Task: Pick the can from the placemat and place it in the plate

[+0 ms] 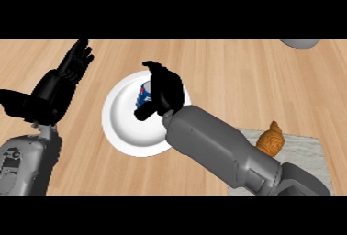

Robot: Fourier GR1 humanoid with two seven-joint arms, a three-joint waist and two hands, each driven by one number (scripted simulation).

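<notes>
Right robot hand (165, 89) reaches in on a grey forearm that crosses from the lower right, and hangs over the white plate (129, 135). Its fingers extend away from the robot while the thumb curls toward the can (143, 97); whether the fingers have hold of the can I cannot tell, since the palm hides most of it.

Nearest the robot, behind and to the right of this hand's forearm, a grey placemat (304, 151) lies on the wooden worktop (257, 82), with a brown croissant-like pastry (271, 141) on its far-left part, just beside the forearm.

Further out, the can shows only as a narrow strip at the left edge of the right robot hand: blue with white and a touch of red, over the plate's inner area. Its long axis seems to run roughly away from the robot, tilted slightly, though too little shows to be sure, and I cannot tell whether it touches the plate.

Well to the left of the plate, the left robot hand (68, 78) stands open, fingers straight and pointing away, holding nothing.

Farthest, up and right of the right hand, part of a grey rounded object (301, 43) meets the top edge.
</notes>
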